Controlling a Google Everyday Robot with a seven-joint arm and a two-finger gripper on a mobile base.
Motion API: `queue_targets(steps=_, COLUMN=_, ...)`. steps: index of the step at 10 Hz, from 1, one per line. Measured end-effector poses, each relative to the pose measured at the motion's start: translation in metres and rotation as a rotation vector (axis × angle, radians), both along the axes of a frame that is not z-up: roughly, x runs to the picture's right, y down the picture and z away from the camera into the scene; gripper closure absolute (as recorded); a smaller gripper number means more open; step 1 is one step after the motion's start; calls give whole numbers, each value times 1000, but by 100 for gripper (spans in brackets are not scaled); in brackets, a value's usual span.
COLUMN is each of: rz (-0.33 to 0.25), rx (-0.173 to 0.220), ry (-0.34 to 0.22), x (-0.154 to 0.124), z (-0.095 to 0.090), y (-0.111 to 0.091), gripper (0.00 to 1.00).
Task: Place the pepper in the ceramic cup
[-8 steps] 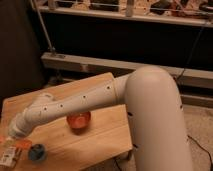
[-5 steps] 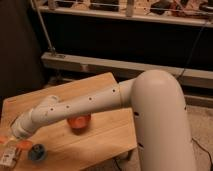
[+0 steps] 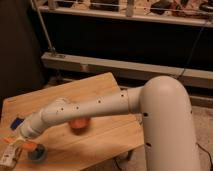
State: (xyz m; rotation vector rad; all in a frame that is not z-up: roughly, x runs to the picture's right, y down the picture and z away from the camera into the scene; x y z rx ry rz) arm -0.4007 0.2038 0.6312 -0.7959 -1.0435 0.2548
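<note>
At the worktop's (image 3: 100, 137) near left corner, the closed claw (image 3: 19, 148) is holding the pepper (image 3: 29, 145) just above the cup (image 3: 37, 155), apparently for dropping it in.

High view (close behind arm (image 3: 95, 107)), looking down at table (image 3: 80, 89), gripper (image 3: 14, 151) bottom-left

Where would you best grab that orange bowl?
Probably the near rim, from above: the bowl is round and low, its far side hidden by the arm. The shut gripper is at the table's front left, beside the cup.
</note>
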Motion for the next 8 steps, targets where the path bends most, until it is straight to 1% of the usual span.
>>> queue_targets(steps=2, rz=29, rx=-30, ry=-30, x=6, z=2, y=-1, gripper=100)
queue_targets(steps=4, rz=49, rx=-52, ry=-56, x=11, z=4, y=-1, gripper=100)
queue_targets(steps=6, rz=54, rx=-70, ry=-86, x=14, z=3, y=1, gripper=100)
queue_targets(steps=7, rz=56, rx=-86, ry=-115, x=17, z=1, y=3, gripper=100)
queue_targets(steps=8, rz=59, rx=-93, ry=-131, x=20, z=0, y=3, gripper=100)
